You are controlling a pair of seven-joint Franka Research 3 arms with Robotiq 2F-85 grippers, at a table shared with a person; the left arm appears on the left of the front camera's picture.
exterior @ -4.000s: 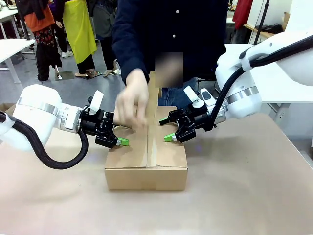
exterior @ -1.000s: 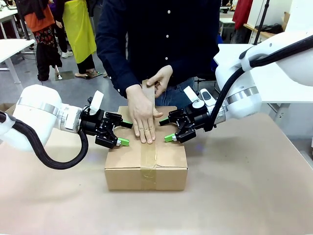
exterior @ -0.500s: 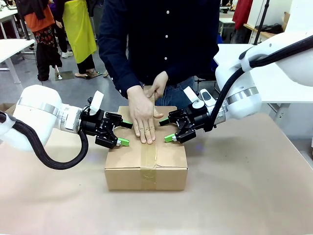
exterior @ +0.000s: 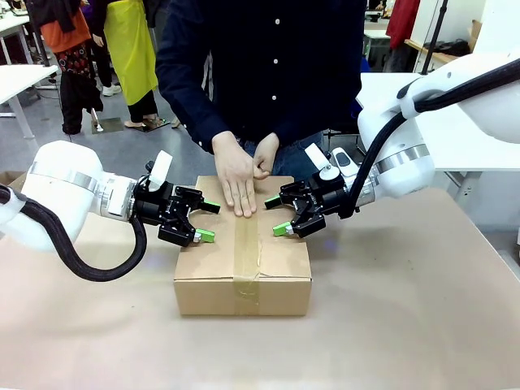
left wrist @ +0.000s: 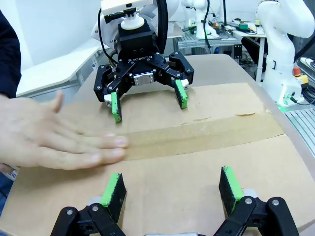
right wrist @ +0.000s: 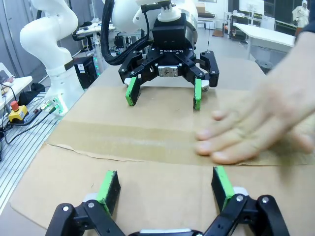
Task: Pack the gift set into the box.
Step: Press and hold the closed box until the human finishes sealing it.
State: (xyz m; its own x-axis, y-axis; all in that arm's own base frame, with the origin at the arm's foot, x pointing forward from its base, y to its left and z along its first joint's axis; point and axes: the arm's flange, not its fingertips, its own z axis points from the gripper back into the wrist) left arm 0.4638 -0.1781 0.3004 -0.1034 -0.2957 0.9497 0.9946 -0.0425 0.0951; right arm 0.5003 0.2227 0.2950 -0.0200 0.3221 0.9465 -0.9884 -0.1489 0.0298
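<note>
The box (exterior: 280,252) stands shut in the middle of the table, with a strip of brown tape (exterior: 246,252) along its top seam and down the front face. The gift set is hidden. A person's hand (exterior: 238,185) lies flat on the far end of the tape. My left gripper (exterior: 208,221) is open, its green pads over the box top's left edge. My right gripper (exterior: 275,216) is open over the right edge. In the left wrist view my left gripper (left wrist: 171,186) faces the right gripper (left wrist: 149,104) across the tape (left wrist: 206,132). In the right wrist view my right gripper (right wrist: 165,187) hovers over the lid.
The person stands close against the table's far edge (exterior: 162,191), second hand (exterior: 265,156) curled just behind the box. Brown table surface (exterior: 390,309) lies open in front of and beside the box. A white table (exterior: 471,138) stands at the back right.
The seam was bare four seconds ago and is now taped. The raised strip end has been laid down, and the person's hand slid toward the far edge. Both grippers stayed put.
</note>
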